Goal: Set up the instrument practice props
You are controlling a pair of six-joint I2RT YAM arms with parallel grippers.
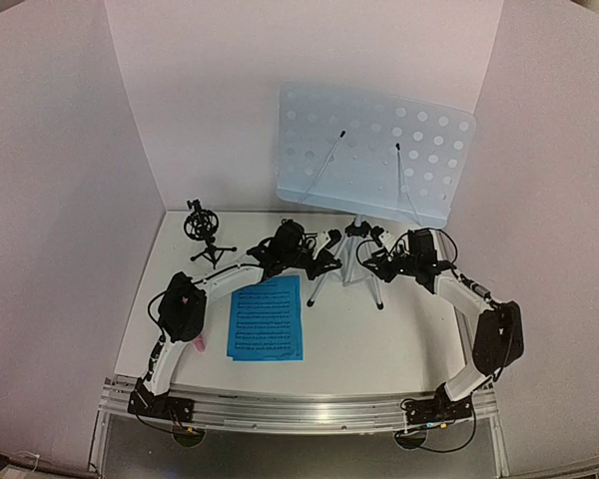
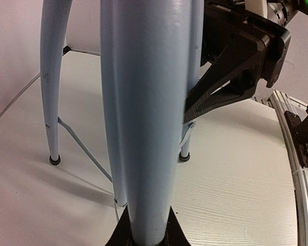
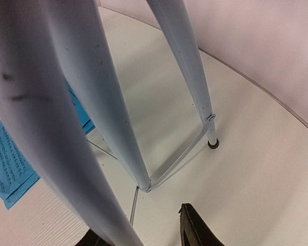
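In the left hand (image 2: 148,234), nearly shut: one pale leg (image 2: 143,118) of the music stand (image 1: 374,160), pinched between both black fingers. Around a pale leg of the same tripod, the right hand (image 3: 142,231), partway open, with one finger (image 3: 195,228) standing clear of the metal and desk showing in the gap. No firm hold visible there.

Seen from above, both hands set at the tripod, left from 9 o'clock, right from 3 o'clock. Black rubber feet (image 2: 54,160) down on the white desk (image 1: 379,339). Up top, the perforated pale blue tray, tilted, two thin black arms across its face.

At 7 o'clock from the tripod, flat on the desk: the blue sheets (image 1: 266,319), stacked a little askew, printed with music. At 9 o'clock from the tripod, near the back wall: the small black mic holder (image 1: 205,235), upright on its own three legs, apart from the sheets. At 8 o'clock from the sheets, beside the left arm's elbow: the pink microphone (image 1: 197,343), only a sliver showing.
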